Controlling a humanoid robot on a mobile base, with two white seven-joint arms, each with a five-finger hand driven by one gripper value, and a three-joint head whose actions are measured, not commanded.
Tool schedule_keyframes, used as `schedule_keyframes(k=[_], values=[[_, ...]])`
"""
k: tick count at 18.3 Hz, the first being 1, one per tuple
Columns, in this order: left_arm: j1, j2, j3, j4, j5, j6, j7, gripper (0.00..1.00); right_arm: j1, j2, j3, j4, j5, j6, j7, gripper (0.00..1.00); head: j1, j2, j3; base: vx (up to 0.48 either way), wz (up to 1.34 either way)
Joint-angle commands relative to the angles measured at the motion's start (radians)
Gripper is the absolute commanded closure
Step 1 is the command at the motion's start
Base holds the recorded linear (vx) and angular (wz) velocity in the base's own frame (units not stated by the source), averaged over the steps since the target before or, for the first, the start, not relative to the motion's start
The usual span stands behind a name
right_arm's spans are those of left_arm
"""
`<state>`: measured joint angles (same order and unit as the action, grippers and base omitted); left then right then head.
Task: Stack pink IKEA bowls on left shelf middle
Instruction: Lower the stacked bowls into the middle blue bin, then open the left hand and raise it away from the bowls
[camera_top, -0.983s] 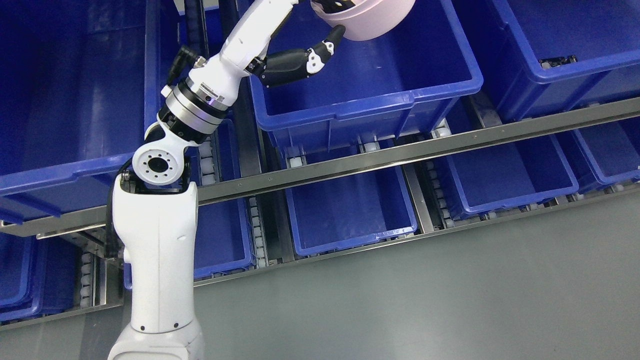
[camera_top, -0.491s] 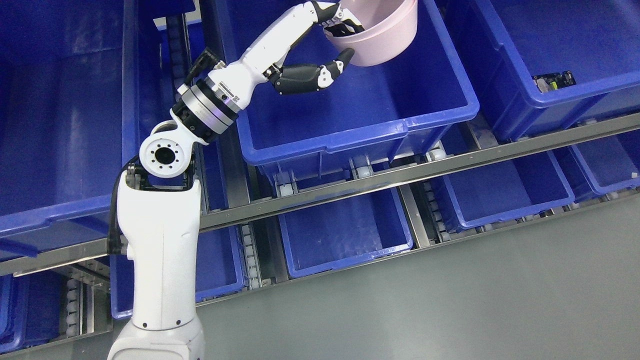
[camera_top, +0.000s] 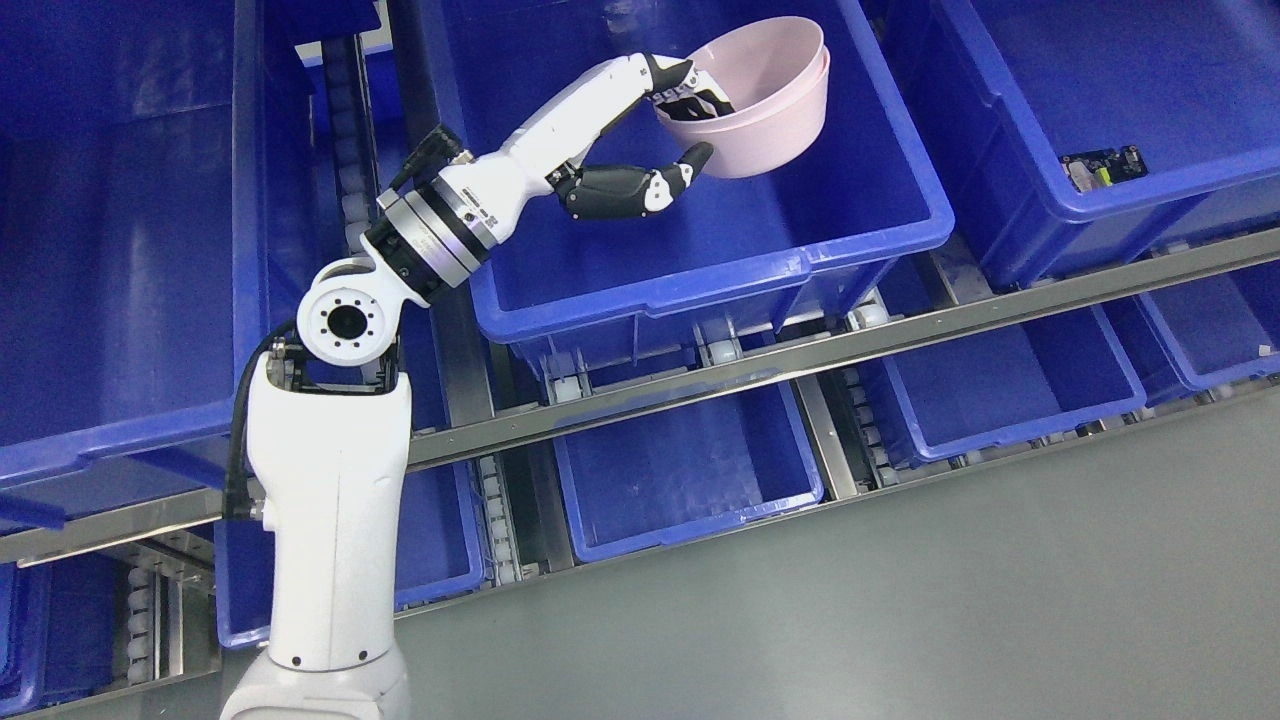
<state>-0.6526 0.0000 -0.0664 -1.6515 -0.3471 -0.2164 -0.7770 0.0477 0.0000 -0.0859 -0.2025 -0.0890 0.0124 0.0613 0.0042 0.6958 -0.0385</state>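
The left hand (camera_top: 690, 130) is clamped on the rim of the pink bowls (camera_top: 765, 100), nested and tilted inside the blue bin (camera_top: 720, 240) on the shelf; next it seems to need levelling them before letting go.

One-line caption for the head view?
Left hand grips the rim of stacked pink bowls inside a blue bin on the shelf.

No legible text, label, brand, number or sign is being shown anywhere. A small dark item (camera_top: 1103, 166) is lying in the right bin (camera_top: 1180, 195), but any print on it is too small to be read.
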Motion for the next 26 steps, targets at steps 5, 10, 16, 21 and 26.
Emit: schedule_keyframes(k=[5, 10, 16, 21, 26], values=[[0.010, 0.017, 0.017, 0.002, -0.027, 0.054, 0.030, 0.40, 0.000, -0.017, 0.000, 0.000, 0.000, 0.000, 0.000, 0.00, 0.0000, 0.000, 0.000, -0.002, 0.00], [0.004, 0.017, 0.043, 0.010, 0.035, 0.057, 0.401, 0.00, 0.000, -0.017, 0.000, 0.000, 0.000, 0.000, 0.000, 0.00, 0.0000, 0.000, 0.000, 0.000, 0.00], [0.066, 0.017, 0.036, 0.002, 0.421, 0.055, 0.795, 0.00, 0.000, -0.017, 0.000, 0.000, 0.000, 0.000, 0.000, 0.00, 0.0000, 0.000, 0.000, 0.001, 0.00], [0.169, 0.017, 0.020, -0.082, 0.422, 0.109, 0.794, 0.00, 0.000, -0.017, 0.000, 0.000, 0.000, 0.000, 0.000, 0.00, 0.0000, 0.000, 0.000, -0.004, 0.00], [0.238, 0.017, 0.028, -0.114, 0.421, 0.103, 0.792, 0.00, 0.000, -0.017, 0.000, 0.000, 0.000, 0.000, 0.000, 0.00, 0.0000, 0.000, 0.000, -0.038, 0.00]])
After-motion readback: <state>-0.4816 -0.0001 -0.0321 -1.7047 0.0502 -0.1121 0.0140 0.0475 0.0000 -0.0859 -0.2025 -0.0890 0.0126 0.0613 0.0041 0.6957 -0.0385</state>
